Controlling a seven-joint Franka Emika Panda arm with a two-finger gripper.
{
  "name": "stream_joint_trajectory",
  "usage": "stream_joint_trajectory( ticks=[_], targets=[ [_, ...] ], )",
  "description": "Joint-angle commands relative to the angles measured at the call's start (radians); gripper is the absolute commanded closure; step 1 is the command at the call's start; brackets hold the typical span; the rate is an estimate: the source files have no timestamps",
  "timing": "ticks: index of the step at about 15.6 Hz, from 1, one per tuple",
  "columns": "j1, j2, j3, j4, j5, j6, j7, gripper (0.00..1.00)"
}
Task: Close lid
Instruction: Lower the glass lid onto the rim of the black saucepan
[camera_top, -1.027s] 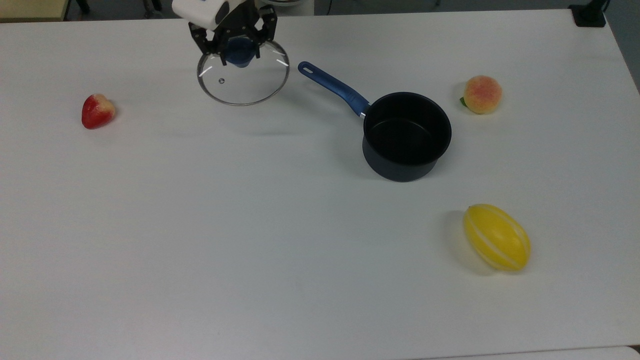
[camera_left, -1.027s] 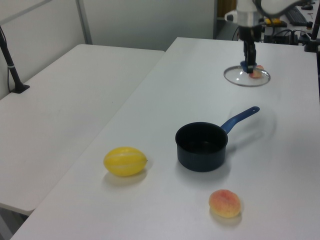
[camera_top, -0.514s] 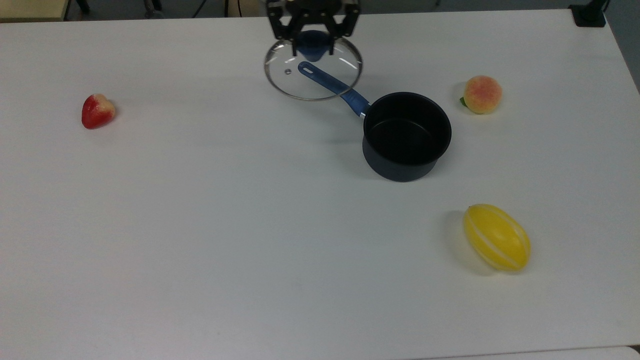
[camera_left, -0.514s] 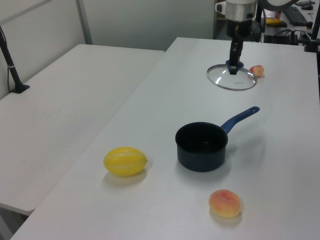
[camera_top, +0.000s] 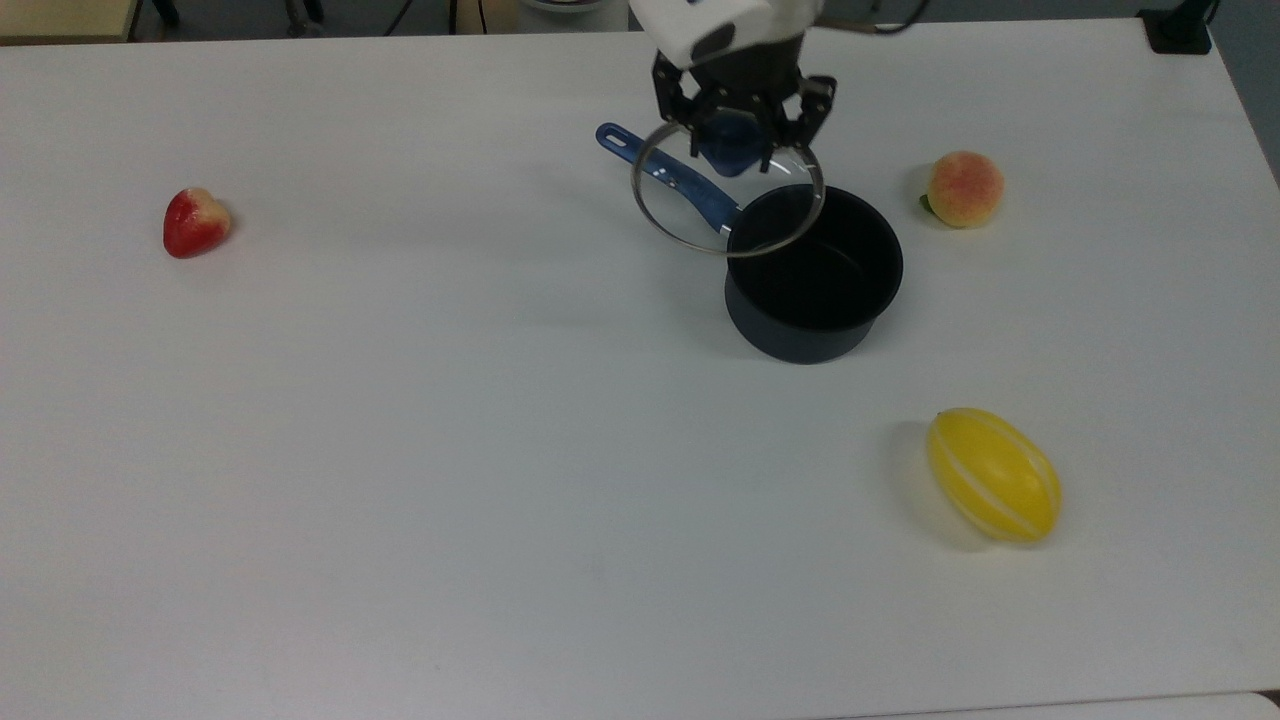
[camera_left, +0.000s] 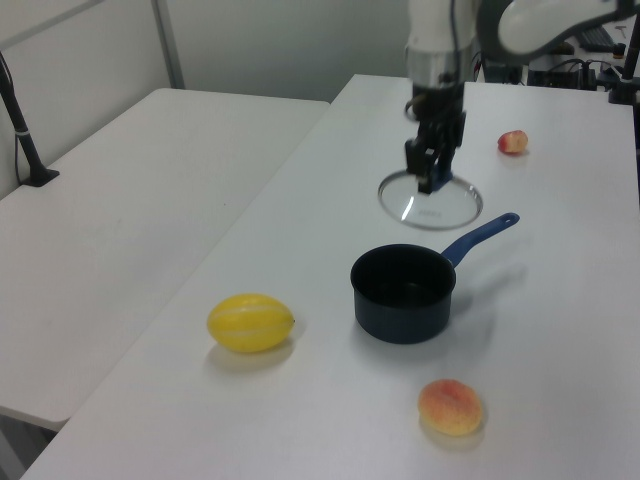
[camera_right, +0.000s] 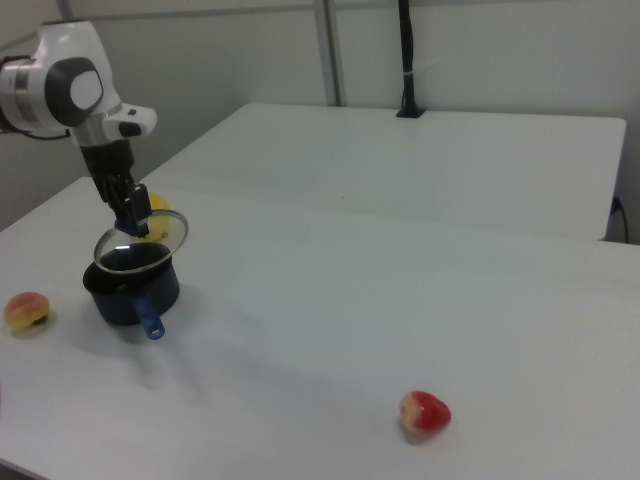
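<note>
You're mid-carry: the claw is clenched on the blue knob of the lid, held in the air at upper centre of the top view, overlapping the saucepan rim and handle. Lid's roughly flat, knob up, round, so no long axis. Next, centre it over the pan, then lower.

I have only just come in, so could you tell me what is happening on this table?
The robot arm's gripper is shut on the blue knob of a glass lid and holds it in the air, partly over the open saucepan. The lid is not yet on the pan. A strawberry, a peach and a yellow melon lie apart on the white table.
</note>
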Motion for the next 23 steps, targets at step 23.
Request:
stream_joint_trajectory(
  ticks=[23],
  targets=[
    [0.093,0.225,0.047,0.121,-0.016,0.103,0.225,1.0]
  ],
)
